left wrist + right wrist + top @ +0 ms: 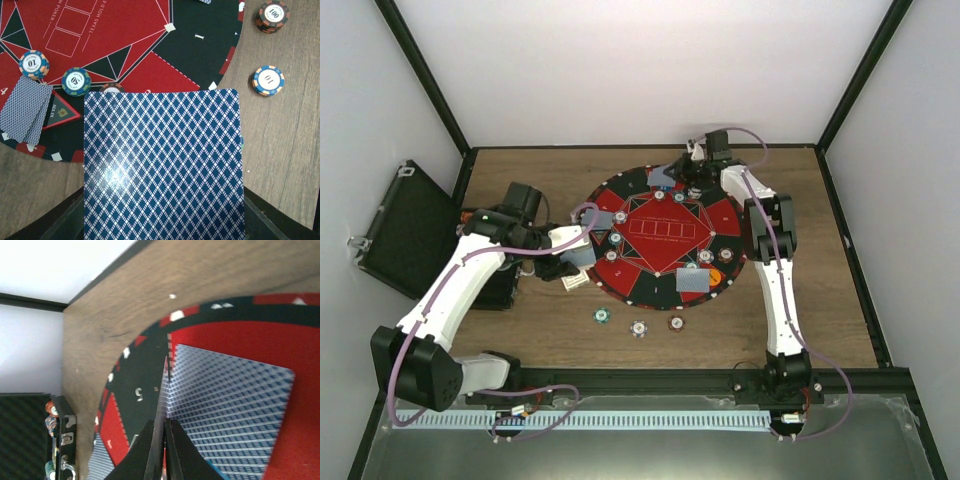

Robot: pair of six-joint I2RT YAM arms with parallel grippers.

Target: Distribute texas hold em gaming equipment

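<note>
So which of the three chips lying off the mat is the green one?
The leftmost chip of the row; the middle chip looks pale and the right chip dark red.

Left arm's folded in with my left hand (572, 262) clamped on a card (162, 165), right arm's reached far forward, right hand (678, 176) pinched shut on a second card (161, 390) edge-on.
</note>
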